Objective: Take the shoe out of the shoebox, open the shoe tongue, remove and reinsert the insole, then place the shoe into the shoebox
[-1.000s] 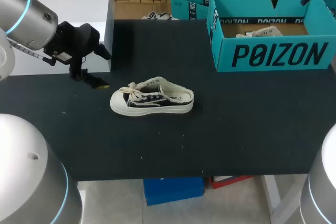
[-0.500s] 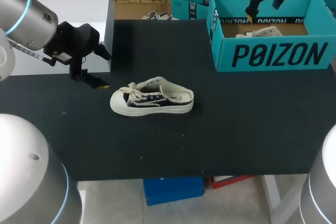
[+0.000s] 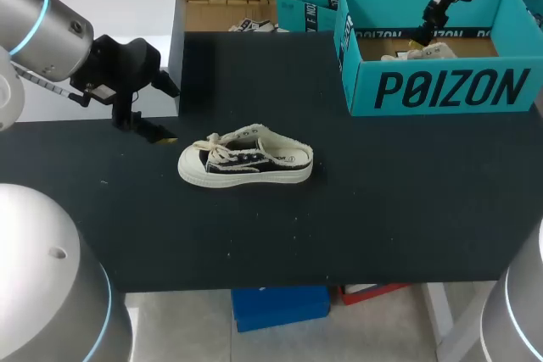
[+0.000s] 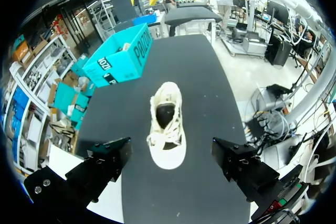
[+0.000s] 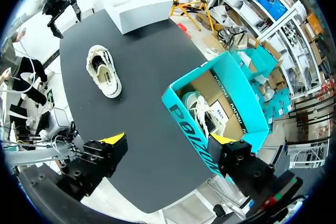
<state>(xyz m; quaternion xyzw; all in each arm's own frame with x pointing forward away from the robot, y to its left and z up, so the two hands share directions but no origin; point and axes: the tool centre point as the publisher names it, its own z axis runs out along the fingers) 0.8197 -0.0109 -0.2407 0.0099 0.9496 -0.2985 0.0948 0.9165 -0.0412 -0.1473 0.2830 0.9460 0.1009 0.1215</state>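
Your low canvas shoe (image 3: 245,157), black and cream with a white rubber toe, sits upright on the dark surface (image 3: 382,209), lengthwise side to side, toe toward your left end effector (image 3: 168,114), spread wide and empty, like the right end effector (image 5: 168,140) above the teal cardboard shoebox (image 3: 441,86).

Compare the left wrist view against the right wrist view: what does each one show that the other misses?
Only the left wrist view: the shoe close up, toe toward the open left gripper. Only the right wrist view: the inside of the shoebox, with a second shoe lying in it, a white box beyond the shoe, and the open right gripper with its yellow tips. Both: the black table, the shoe resting on it, and the teal shoebox.
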